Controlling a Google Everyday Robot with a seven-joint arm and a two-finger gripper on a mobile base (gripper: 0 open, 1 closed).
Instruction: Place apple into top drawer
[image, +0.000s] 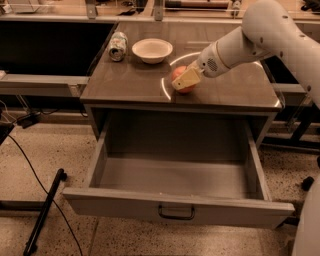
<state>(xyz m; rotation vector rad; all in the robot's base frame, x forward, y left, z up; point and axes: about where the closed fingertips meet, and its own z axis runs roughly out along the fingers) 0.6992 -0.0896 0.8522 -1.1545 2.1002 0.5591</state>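
Note:
The red-orange apple sits on the brown cabinet top, near its front edge and right of centre. My gripper reaches in from the upper right on the white arm and is down at the apple, its cream-coloured tip covering the apple's middle. The top drawer is pulled wide open below the cabinet top. Its grey inside shows nothing in it, and its dark handle is at the centre of the front panel.
A white bowl and a crushed can stand at the back left of the cabinet top. A dark pole and a cable lie on the speckled floor to the left. Part of my white base is at the lower right.

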